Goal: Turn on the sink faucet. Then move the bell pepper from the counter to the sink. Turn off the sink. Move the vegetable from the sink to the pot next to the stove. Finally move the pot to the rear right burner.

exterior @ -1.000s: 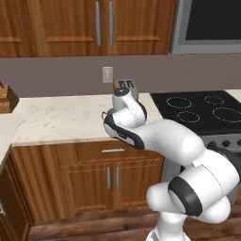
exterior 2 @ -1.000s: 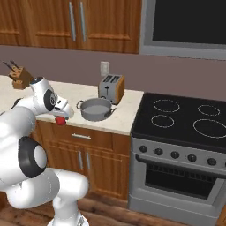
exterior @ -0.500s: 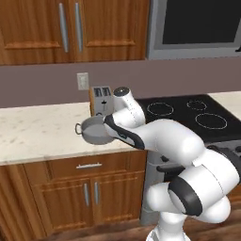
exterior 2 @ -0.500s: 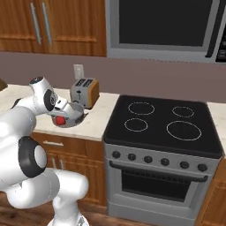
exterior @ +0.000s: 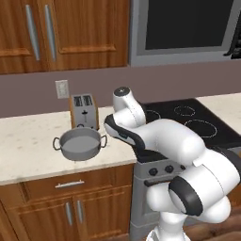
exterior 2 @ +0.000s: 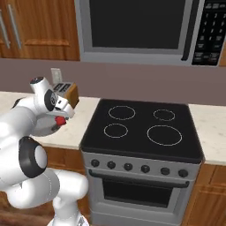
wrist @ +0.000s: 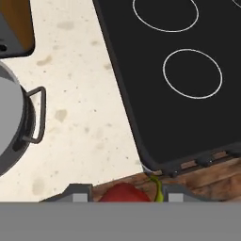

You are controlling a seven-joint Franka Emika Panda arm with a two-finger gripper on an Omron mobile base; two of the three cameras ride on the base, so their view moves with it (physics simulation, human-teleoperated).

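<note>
**Gripper carrying the pepper toward the pot**

Gripper (wrist: 124,197) clamped on the bell pepper (wrist: 123,193), red flesh and a curl of green stem showing between the two finger tips at the bottom of the hand view. Seen from the right base view as a red spot (exterior 2: 59,120) at the hand, held above the counter's front edge, just left of the stove.

Left to right along the counter (exterior: 28,146): toaster (exterior: 84,110) back by the wall, pot (exterior: 80,143) in front of it near the front edge, open and with nothing visible inside, one loop handle (wrist: 34,115) pointing toward the hand. Then a bare strip of counter, then the stove (exterior 2: 141,128) with its four ring outlines, rear right burner (exterior 2: 164,114) unoccupied.

Step in hand, by judgement: moving the vegetable into the pot, with the sink steps apparently done. Pepper not yet over the rim; hand hanging over the gap between pot and stove.

Next move calls for shifting left until centred over the pot's mouth, lowering, then letting go. Afterwards, grasping the pot for the rear right burner.
</note>
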